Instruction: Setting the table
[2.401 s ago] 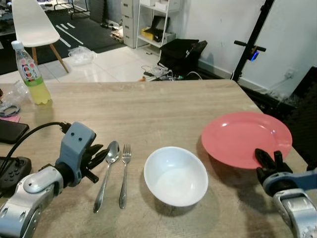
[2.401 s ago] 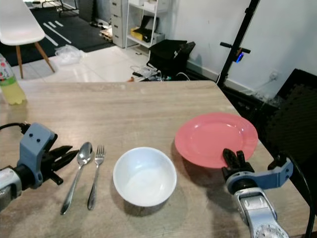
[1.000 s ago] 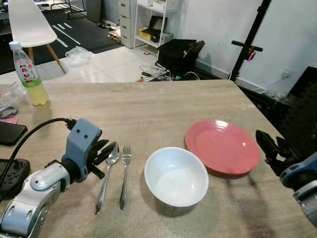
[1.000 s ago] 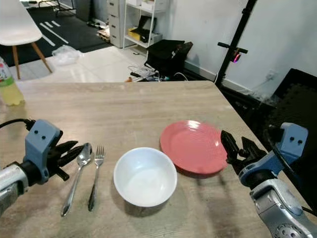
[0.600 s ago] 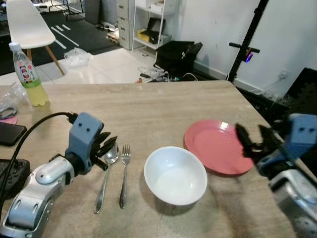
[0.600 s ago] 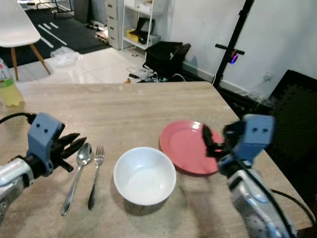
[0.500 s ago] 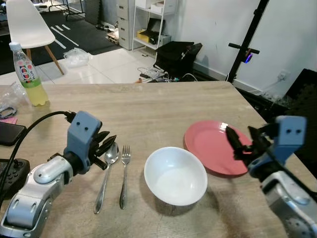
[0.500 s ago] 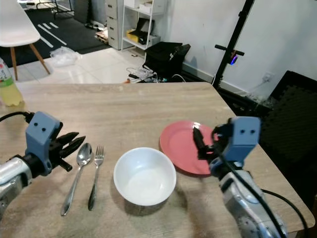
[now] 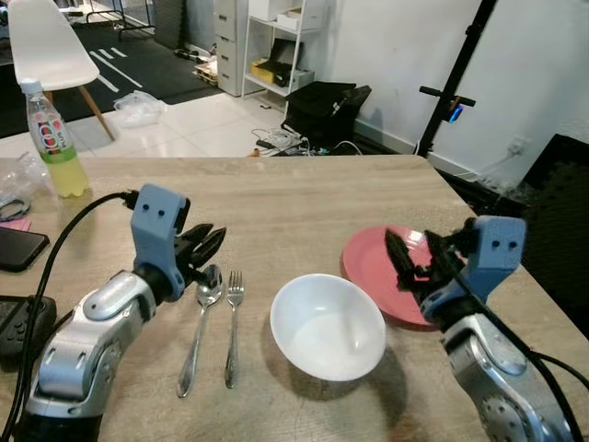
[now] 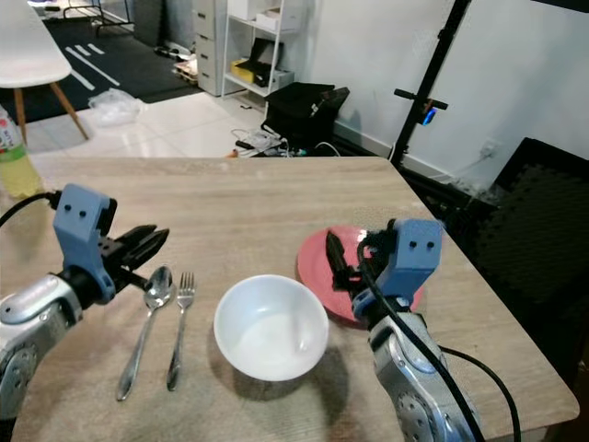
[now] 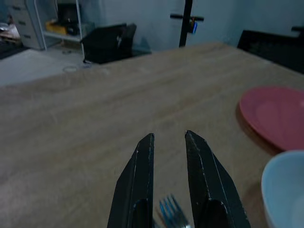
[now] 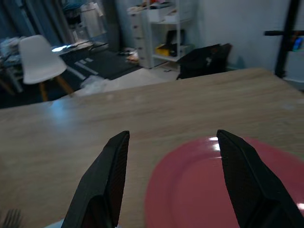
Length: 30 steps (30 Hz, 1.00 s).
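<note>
Table half laid, both grippers raised above it and holding nothing.

The white bowl [image 9: 328,325] sits at the near middle of the wooden table [image 9: 294,198], with the fork [image 9: 232,324] and spoon [image 9: 200,322] lying side by side just to its left and the pink plate [image 9: 379,264] close by on its right, rim near the bowl but not under it. From here the setting looks mostly placed; I'd guess what's left is bringing plate and bowl together or squaring things up. The right gripper [image 9: 411,262] hangs over the plate's near edge, fingers spread wide. The left gripper [image 9: 210,243] hovers above the spoon's bowl, fingers a narrow gap apart. Far left stands a bottle [image 9: 50,138] of yellow drink; its label is too small to read.
</note>
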Available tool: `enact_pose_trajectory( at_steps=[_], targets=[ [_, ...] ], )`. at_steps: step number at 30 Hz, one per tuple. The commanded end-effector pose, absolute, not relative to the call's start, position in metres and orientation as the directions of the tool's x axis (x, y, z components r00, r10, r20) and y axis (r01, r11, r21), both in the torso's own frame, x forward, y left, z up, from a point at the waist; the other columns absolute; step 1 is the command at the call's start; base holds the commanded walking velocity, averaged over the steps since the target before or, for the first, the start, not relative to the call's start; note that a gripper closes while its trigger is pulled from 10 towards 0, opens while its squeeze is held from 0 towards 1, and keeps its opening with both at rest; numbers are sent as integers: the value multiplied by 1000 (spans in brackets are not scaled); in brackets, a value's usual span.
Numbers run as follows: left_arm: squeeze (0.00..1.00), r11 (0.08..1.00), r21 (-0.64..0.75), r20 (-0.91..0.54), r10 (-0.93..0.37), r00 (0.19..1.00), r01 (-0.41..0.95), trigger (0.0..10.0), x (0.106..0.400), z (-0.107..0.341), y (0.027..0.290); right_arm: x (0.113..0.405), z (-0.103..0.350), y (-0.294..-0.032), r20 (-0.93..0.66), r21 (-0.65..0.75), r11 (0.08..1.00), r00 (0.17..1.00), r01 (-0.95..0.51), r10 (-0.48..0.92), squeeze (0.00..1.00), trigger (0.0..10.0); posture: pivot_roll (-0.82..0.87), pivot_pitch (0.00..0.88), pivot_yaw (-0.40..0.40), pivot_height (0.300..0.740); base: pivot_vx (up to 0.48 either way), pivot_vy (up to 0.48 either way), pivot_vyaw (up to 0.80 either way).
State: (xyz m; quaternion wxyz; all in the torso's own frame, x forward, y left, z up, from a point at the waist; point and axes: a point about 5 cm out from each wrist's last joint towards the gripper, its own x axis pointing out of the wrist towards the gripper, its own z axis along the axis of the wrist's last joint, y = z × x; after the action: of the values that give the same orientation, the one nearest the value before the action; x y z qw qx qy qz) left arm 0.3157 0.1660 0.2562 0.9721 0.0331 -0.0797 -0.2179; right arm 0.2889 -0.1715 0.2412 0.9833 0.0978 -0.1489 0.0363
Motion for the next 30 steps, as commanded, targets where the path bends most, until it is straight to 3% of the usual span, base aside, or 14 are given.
enact_pose_trajectory(
  at_steps=[1, 17, 23, 26, 27, 30],
  targets=[
    [0, 900, 78, 136, -437, 889, 430, 10000, 318, 254, 163, 287, 239, -180, 303, 197, 980, 953, -38, -24, 0, 10000, 10, 76, 19, 740, 0, 0, 0],
    [0, 899, 41, 167, -436, 884, 436, 10000, 327, 256, 152, 283, 242, -192, 345, 257, 964, 927, 61, -151, 0, 10000, -14, 59, 42, 740, 0, 0, 0],
    [0, 902, 144, 86, -421, 903, 407, 10000, 333, 248, 159, 287, 237, -195, 331, 246, 964, 927, 98, -178, 0, 10000, 21, 41, 47, 740, 0, 0, 0],
    [0, 799, 276, 35, -564, 825, 535, 10000, 323, 250, 165, 290, 234, -198, 325, 221, 969, 928, 111, -181, 0, 10000, 32, 33, 32, 740, 0, 0, 0],
    [0, 724, 340, -6, -636, 772, 600, 10000, 317, 250, 169, 291, 235, -199, 327, 220, 969, 928, 111, -181, 0, 10000, 41, 29, 25, 740, 0, 0, 0],
    [0, 626, 385, -75, -711, 699, 678, 10000, 310, 248, 175, 293, 236, -201, 330, 216, 970, 927, 111, -180, 0, 10000, 52, 29, 18, 740, 0, 0, 0]
  ],
)
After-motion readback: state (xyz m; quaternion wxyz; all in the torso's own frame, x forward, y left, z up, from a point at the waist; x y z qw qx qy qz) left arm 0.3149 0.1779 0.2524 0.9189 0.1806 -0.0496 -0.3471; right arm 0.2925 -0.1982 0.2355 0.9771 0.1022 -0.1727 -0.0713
